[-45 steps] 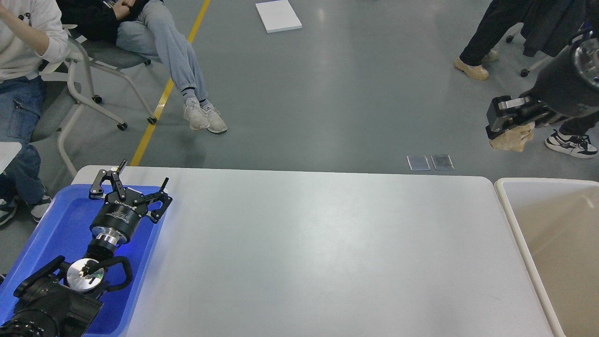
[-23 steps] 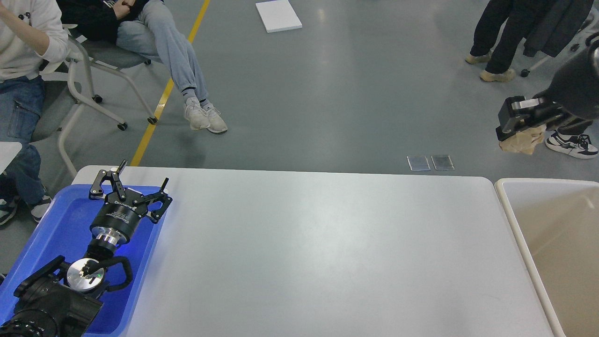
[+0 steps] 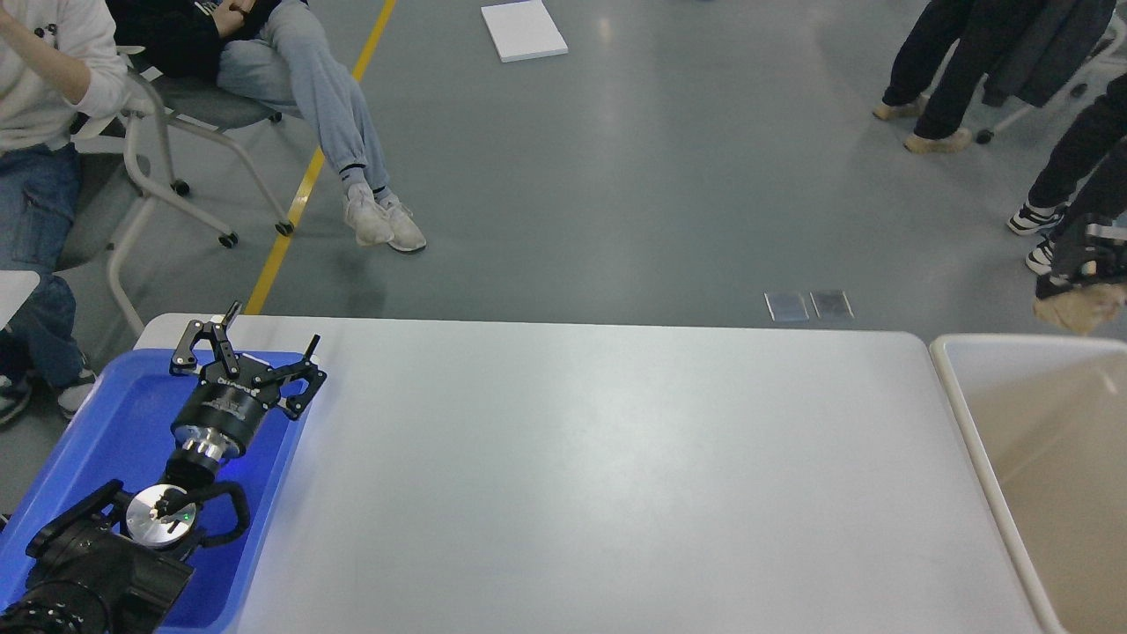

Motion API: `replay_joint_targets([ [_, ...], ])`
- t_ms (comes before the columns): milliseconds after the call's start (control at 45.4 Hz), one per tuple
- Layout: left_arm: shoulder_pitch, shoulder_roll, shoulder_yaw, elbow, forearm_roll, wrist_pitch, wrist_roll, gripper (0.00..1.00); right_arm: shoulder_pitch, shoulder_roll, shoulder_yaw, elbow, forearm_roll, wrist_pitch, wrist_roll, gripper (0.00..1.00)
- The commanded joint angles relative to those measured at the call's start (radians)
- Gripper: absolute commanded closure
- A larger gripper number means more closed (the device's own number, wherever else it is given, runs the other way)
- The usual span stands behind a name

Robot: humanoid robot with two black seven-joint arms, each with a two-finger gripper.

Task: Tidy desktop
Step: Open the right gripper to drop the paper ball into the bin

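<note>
Your left gripper (image 3: 251,352) sat wide open over the blue tray (image 3: 97,440) at 8 o'clock. Right gripper (image 3: 1079,269) was way out at 3 o'clock above the beige bin (image 3: 955,396), clamping crumpled brown paper (image 3: 1076,308). The desktop (image 3: 599,475) filled the middle.

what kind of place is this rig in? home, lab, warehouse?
Most likely a robotics lab or test hall. Signs: a smooth grey floor with a yellow painted line, people on wheeled office chairs watching, and a bare white-grey desktop set between a blue plastic tray and a cream-rimmed beige bin.
</note>
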Motion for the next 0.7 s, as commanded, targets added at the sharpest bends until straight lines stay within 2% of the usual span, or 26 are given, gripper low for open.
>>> replay_joint_targets([
  [0,0.000,0.000,0.000,0.001,0.000,0.000,0.000,0.00,-0.304,-0.039,0.203,-0.157,0.000,-0.061,0.003,1.00],
  [286,0.000,0.002,0.000,0.001,0.000,0.000,0.000,0.00,-0.568,0.088,0.260,-0.382,0.075,-0.189,0.011,1.00],
  [572,0.000,0.002,0.000,0.001,0.000,0.000,-0.002,0.00,-0.796,0.289,0.266,-0.718,0.179,-0.310,0.110,1.00],
  [682,0.000,0.002,0.000,0.001,0.000,0.000,-0.002,0.00,-0.867,0.383,0.283,-0.849,0.282,-0.390,0.138,1.00],
])
